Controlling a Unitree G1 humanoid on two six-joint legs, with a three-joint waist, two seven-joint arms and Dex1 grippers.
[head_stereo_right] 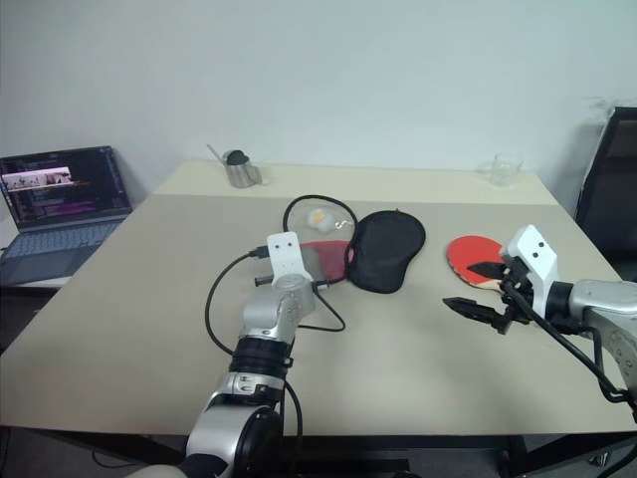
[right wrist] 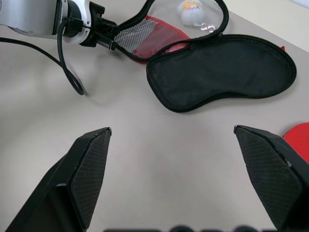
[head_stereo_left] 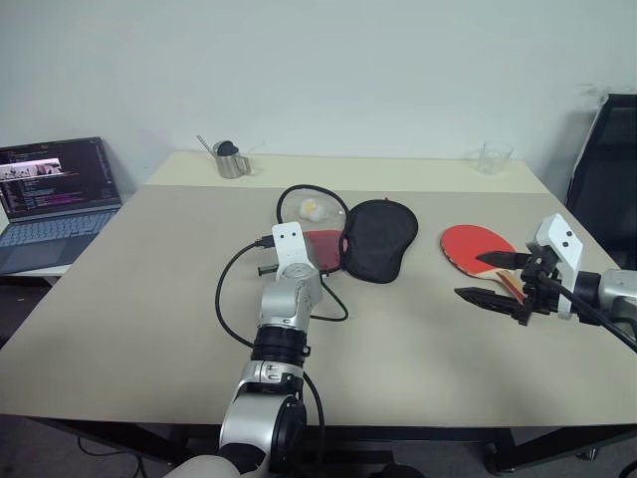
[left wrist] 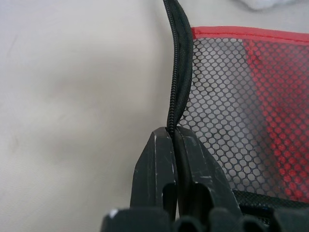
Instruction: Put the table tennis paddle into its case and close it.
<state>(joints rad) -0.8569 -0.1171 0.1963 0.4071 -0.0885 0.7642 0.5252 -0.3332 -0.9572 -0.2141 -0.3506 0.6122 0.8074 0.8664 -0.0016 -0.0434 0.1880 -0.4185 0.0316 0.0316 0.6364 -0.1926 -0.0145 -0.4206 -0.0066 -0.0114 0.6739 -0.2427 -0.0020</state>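
my left claw [left wrist: 175,140] is clamped on the zipper rim of the case [head_stereo_left: 378,237], which lies opened out just ahead of it. my right claw [head_stereo_left: 495,278] hangs spread wide, holding nothing, with the table tennis paddle [head_stereo_left: 476,246] just behind it; the handle is hidden by the claw.

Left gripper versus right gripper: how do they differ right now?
The left gripper is shut on the case's zipper rim; the right gripper is open and holds nothing. The left sits at the case; the right hovers above the table beside the paddle. Both have black fingers.
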